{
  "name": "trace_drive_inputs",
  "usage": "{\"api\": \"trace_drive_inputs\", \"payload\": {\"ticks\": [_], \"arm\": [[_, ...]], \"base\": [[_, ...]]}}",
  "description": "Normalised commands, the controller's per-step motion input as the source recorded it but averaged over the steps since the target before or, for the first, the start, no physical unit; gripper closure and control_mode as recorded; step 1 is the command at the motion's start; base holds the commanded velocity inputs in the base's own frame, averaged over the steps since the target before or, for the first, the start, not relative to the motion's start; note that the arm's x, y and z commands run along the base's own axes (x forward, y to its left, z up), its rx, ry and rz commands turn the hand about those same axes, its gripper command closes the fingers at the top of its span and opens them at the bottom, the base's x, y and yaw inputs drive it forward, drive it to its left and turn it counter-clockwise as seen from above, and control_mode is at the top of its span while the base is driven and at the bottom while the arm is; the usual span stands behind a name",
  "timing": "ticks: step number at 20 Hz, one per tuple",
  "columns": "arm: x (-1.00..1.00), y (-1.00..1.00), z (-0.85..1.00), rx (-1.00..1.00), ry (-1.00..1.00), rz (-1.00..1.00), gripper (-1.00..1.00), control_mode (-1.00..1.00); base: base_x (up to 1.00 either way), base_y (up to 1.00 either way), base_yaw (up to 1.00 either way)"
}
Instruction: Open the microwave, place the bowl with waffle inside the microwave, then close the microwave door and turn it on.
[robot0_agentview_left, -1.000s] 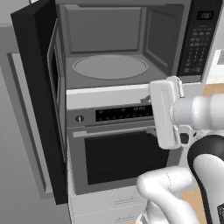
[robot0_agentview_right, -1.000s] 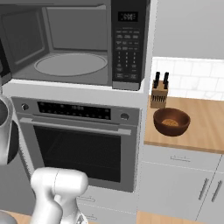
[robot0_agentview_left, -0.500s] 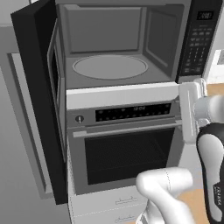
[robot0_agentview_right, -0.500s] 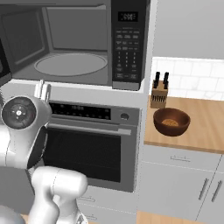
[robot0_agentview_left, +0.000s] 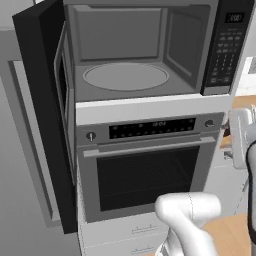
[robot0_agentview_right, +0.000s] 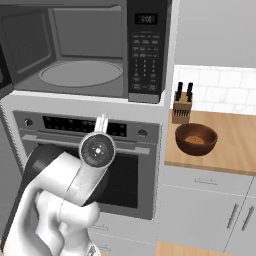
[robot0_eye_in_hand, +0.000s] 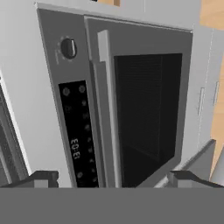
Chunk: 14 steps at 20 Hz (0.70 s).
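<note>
One step looks done — the microwave door (robot0_agentview_left: 42, 120) stands wide — so the empty, fully spread claw (robot0_eye_in_hand: 111, 179), facing the oven (robot0_eye_in_hand: 144, 113), must next reach the bowl (robot0_agentview_right: 196, 139) on the surface (robot0_agentview_right: 235, 145) right of the microwave (robot0_agentview_right: 90, 47).

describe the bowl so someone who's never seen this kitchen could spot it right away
Start at the open microwave stacked above the steel-fronted oven, then look right to the wooden counter. The bowl sits there just in front of the knife block. It is the round, reddish-brown, thick-walled dish, unlike the tall, boxy block behind it.
</note>
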Motion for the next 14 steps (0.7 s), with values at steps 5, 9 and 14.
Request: {"api": "trace_drive_inputs", "payload": {"ticks": [5, 9, 14], "arm": [[0.01, -1.00, -0.29, 0.00, 0.01, 0.00, -1.00, -1.00], [0.06, -1.00, -0.02, -0.01, 0.09, 0.01, -1.00, -1.00], [0.22, -0.93, 0.00, 0.00, 0.07, 0.05, -1.00, -1.00]], "base": [[0.00, 0.00, 0.00], [0.00, 0.00, 0.00], [0.00, 0.00, 0.00]]}}
